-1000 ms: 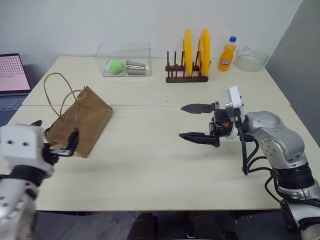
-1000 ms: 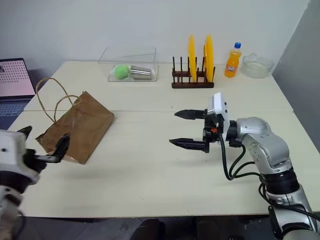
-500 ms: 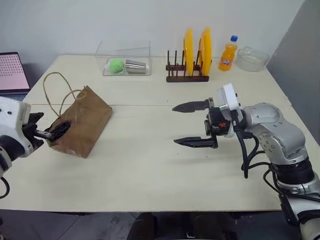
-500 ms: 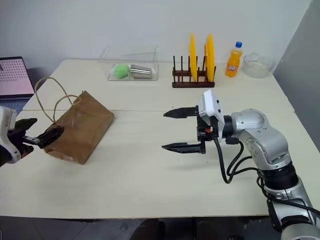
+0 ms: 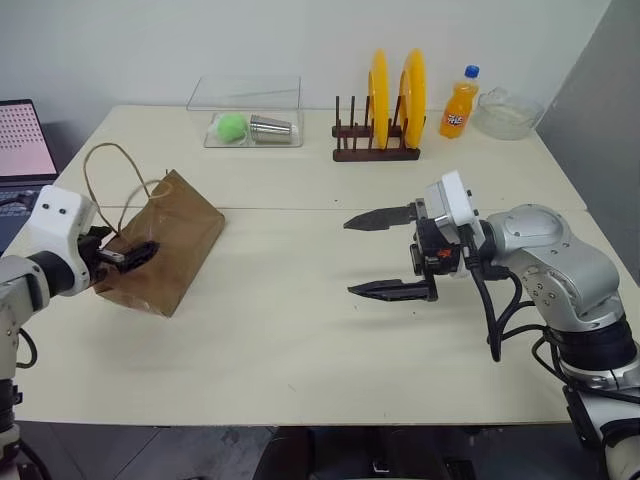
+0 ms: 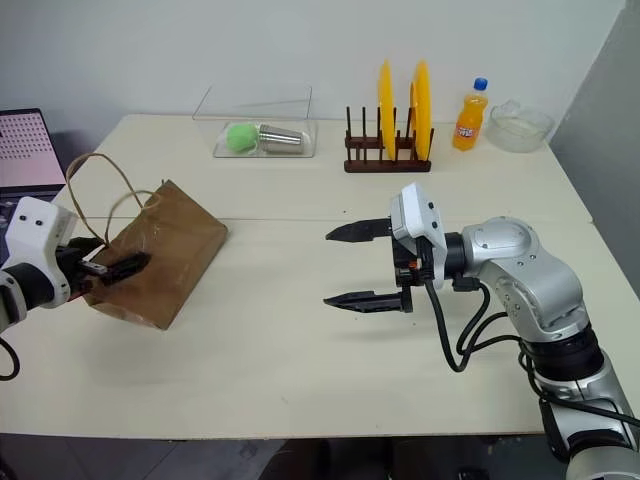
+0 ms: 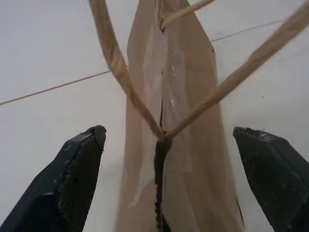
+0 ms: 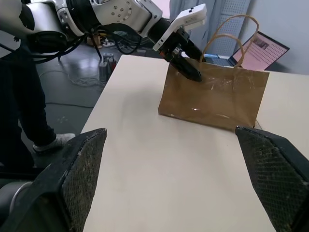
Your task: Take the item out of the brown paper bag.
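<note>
Brown paper bag (image 5: 160, 246) stands upright on the worktop (image 5: 300, 330), mouth facing up, loop handles (image 5: 108, 180) arching up above it. This bag is the landmark for everything below.

Left pincer: at the bag's left end, jaws spread; in the left wrist view the black fingers (image 7: 79, 179) stand either side of the bag's narrow edge, not closed on it. Judged: lined up to pinch the mouth edge or hold the bag steady.

Right pincer (image 5: 385, 252): well apart from the bag, over bare worktop, jaws spread wide and pointing toward it. Judged: waiting to reach in once the mouth is open or held.

The item: not visible; presumably inside the bag, which bulges little. Cannot confirm.

Beyond the bag, along the far edge of the worktop:
- clear box (image 5: 245, 115), one, holding one green ball (image 5: 232, 128) and one metal cup (image 5: 270, 129) on its side
- plate rack (image 5: 375, 150), one, with two yellow plates (image 5: 377, 95) stood upright
- orange soda bottle (image 5: 459, 103), one, blue cap, upright
- glass bowl (image 5: 508, 113), one, farthest from the bag

Laptop (image 5: 25, 140), one, off the worktop's edge nearest the bag.
</note>
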Robot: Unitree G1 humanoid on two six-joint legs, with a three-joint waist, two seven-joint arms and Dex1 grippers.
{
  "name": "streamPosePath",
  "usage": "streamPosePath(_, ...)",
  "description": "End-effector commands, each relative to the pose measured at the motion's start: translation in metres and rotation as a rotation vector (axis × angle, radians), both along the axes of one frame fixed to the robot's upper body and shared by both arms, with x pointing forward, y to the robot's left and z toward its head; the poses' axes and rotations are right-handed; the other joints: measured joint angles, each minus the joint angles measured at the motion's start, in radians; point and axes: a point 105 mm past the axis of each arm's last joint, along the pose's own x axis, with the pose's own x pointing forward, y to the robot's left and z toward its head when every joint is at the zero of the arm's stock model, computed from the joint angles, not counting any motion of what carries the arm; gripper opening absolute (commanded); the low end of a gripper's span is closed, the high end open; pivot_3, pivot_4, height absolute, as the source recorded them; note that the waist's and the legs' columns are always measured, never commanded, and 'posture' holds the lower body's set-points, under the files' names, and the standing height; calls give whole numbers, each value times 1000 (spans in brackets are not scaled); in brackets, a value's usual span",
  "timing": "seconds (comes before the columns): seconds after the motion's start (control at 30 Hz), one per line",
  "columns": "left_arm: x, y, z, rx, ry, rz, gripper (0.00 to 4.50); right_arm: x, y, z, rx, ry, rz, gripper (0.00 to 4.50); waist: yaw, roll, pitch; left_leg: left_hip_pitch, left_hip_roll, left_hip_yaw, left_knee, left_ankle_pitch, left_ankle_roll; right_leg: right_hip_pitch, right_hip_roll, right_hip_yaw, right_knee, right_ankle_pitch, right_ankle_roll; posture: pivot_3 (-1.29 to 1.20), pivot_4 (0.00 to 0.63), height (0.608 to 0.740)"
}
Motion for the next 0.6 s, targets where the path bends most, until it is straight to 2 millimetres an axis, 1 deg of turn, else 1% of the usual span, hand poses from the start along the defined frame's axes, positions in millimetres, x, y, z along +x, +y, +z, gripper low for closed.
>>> streamPosePath(0.03,5,-3,14,41,-49,-19,3564,-7,2,10,3,-51,21,4500,0,0,0,0,0,0,0,0,0,0,0,0,0,0,0,0,150,740)
streamPosePath(0.13,8,-2,16,53,-59,-16,2626,-6,1,11,3,-51,14,4500,0,0,0,0,0,0,0,0,0,0,0,0,0,0,0,0,150,740)
streamPosePath(0.23,12,4,19,65,-70,7,1686,-7,0,10,1,-47,9,4500,0,0,0,0,0,0,0,0,0,0,0,0,0,0,0,0,150,740)
streamPosePath(0.3,15,6,19,69,-69,17,1107,-7,0,10,3,-45,5,4500,0,0,0,0,0,0,0,0,0,0,0,0,1,0,0,0,150,740)
streamPosePath(0.33,16,7,18,74,-67,16,724,-7,0,10,3,-44,3,4500,0,0,0,0,0,0,0,0,0,0,0,0,1,0,0,0,150,740)
streamPosePath(0.4,17,8,17,84,-62,12,94,-7,-1,10,4,-42,-3,4500,0,0,0,0,0,0,1,0,0,0,0,0,1,0,0,0,150,740)
streamPosePath(0.43,18,8,16,86,-61,11,18,-8,-1,10,4,-41,-5,4500,0,0,0,0,0,0,1,0,0,0,0,0,1,0,0,0,150,740)
streamPosePath(0.6,20,10,21,78,-76,3,18,-8,-4,10,5,-36,-21,4500,0,0,0,0,0,0,1,0,0,0,0,-1,1,0,0,0,150,740)
